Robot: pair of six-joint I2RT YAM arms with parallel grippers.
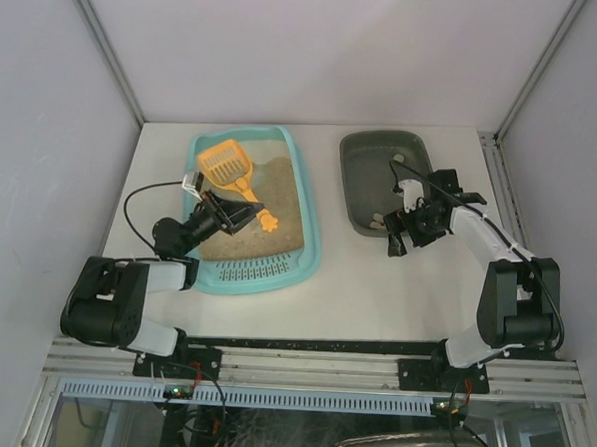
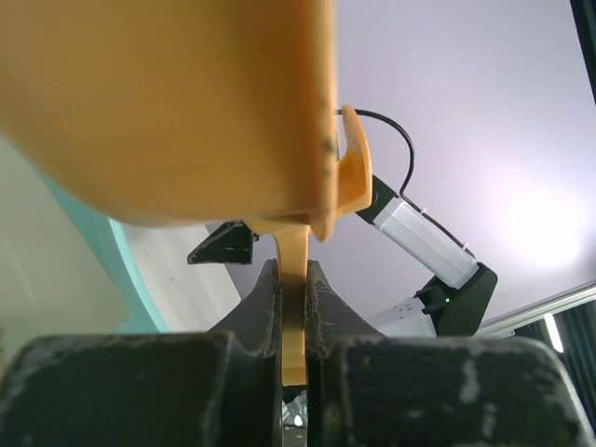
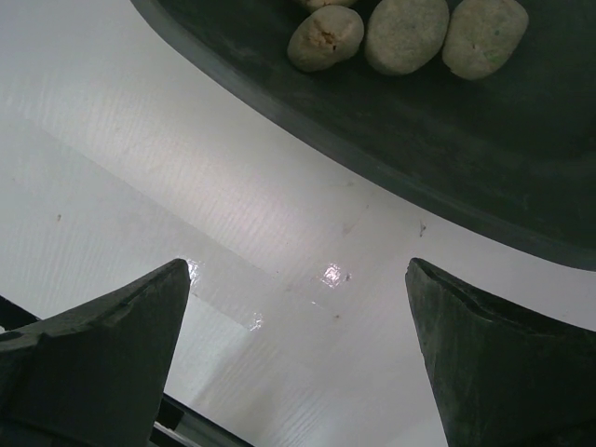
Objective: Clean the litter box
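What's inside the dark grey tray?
At least three pale rounded lumps lie in the grey tray. The right arm covers part of its floor, so anything there is hidden.

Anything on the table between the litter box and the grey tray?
Nothing: the top view shows only bare table between the litter box and the grey tray.

Top camera looks down from behind; left wrist tilts upward, close; right wrist downward, sharing the grey tray (image 1: 376,173).
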